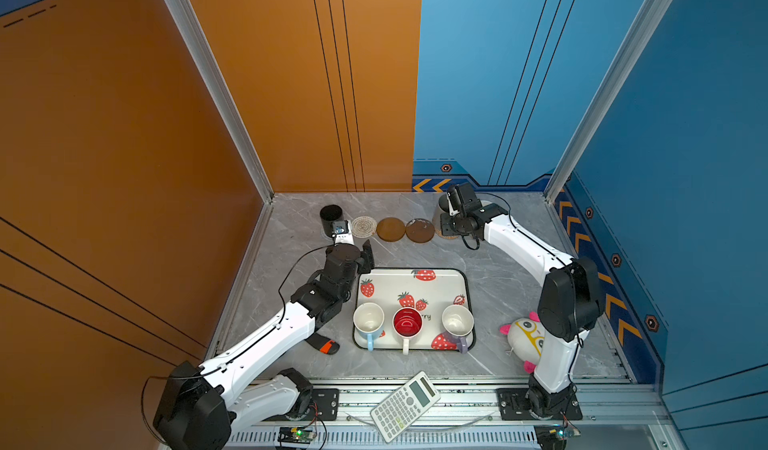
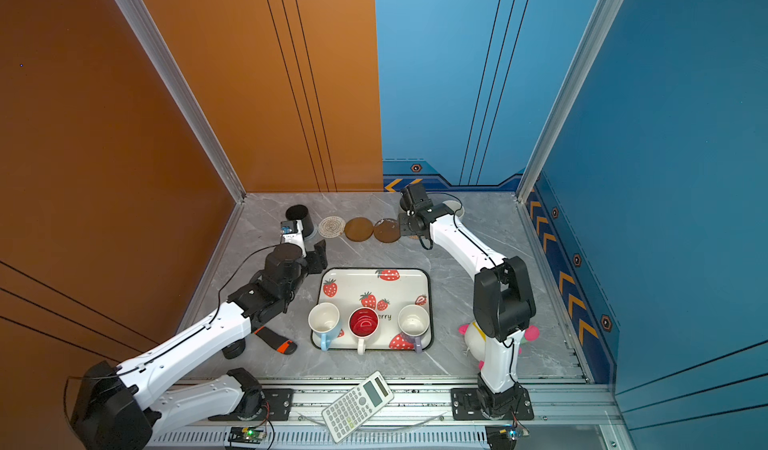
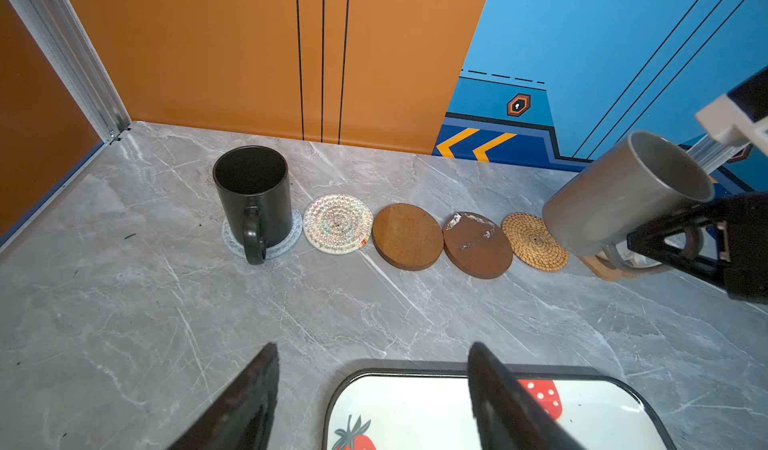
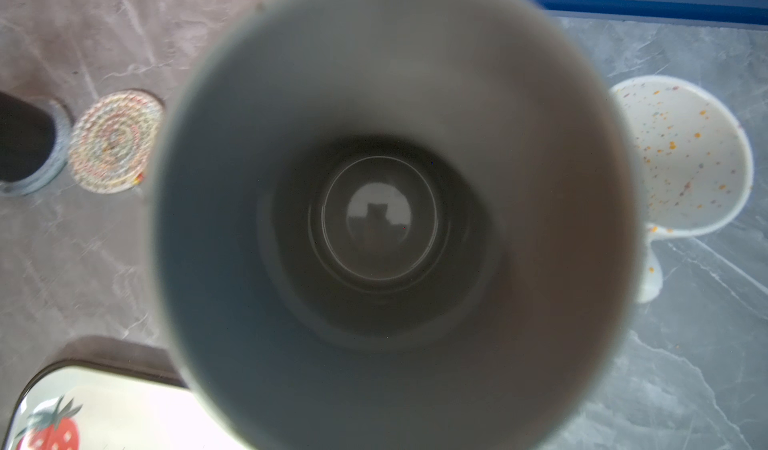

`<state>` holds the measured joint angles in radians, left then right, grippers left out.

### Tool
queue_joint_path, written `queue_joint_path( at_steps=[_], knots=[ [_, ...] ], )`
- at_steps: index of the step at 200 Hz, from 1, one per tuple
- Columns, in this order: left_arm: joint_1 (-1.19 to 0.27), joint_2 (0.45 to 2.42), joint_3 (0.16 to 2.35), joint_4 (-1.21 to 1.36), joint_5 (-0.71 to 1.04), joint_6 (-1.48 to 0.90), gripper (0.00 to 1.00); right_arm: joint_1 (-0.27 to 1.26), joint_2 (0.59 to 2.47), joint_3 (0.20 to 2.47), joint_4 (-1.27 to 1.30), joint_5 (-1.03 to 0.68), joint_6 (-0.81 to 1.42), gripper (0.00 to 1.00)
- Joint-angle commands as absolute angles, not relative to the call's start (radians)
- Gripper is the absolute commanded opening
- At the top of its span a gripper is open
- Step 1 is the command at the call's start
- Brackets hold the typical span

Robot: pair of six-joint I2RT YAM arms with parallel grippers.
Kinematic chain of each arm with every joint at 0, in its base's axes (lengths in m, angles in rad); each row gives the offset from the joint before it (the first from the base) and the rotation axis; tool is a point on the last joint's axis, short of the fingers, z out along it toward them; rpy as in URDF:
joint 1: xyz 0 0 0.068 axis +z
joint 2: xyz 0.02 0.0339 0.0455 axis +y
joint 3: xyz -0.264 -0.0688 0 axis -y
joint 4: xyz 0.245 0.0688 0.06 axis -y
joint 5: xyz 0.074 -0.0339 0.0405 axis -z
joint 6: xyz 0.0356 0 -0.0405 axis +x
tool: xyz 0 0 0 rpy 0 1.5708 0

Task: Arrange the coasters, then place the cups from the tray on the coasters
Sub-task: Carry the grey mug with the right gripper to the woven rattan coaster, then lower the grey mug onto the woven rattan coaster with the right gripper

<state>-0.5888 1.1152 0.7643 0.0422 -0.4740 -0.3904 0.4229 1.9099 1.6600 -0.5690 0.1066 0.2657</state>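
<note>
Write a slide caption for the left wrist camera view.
Black mug stands on the grey coaster beside four bare coasters; the right hand holds the grey mug tilted.

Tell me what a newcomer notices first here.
A grey ceramic mug hangs tilted in the right tool, at the right end of the far coaster row. A black ceramic mug stands on the grey felt coaster at its left end. Three mugs stand on the white strawberry-print tray.

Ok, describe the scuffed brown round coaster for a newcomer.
Beyond the white strawberry-print tray, a row of flat coasters lines the grey marble table at its far edge. Of the two brown discs mid-row, the scuffed brown disc lies beside the tan woven round; white marks on top set it apart from the clean brown disc.
</note>
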Motion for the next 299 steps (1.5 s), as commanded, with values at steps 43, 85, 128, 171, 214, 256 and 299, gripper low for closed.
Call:
queue_joint_path(
  at_steps=[43,85,128,171,214,256,299],
  knots=[
    [-0.574,1.134,0.755,0.054,-0.45,-0.4,0.72,0.384,1.997,1.829,-0.564,0.1,0.256,0.0],
    [-0.569,1.141,0.756,0.055,-0.446,-0.401,0.72,0.369,2.04,1.848,-0.571,0.098,0.264,0.0],
    [-0.563,1.153,0.762,0.057,-0.435,-0.403,0.72,0.362,2.066,1.859,-0.575,0.102,0.269,0.0],
    [-0.56,1.16,0.763,0.058,-0.432,-0.4,0.72,0.36,2.116,1.868,-0.575,0.104,0.267,0.0],
    [-0.554,1.156,0.762,0.055,-0.43,-0.399,0.72,0.359,2.143,1.878,-0.575,0.117,0.267,0.0],
    [-0.549,1.156,0.76,0.054,-0.428,-0.4,0.72,0.357,2.15,1.885,-0.575,0.13,0.265,0.0],
    [-0.548,1.159,0.76,0.054,-0.425,-0.402,0.72,0.353,2.156,1.885,-0.575,0.146,0.261,0.0]
  ],
)
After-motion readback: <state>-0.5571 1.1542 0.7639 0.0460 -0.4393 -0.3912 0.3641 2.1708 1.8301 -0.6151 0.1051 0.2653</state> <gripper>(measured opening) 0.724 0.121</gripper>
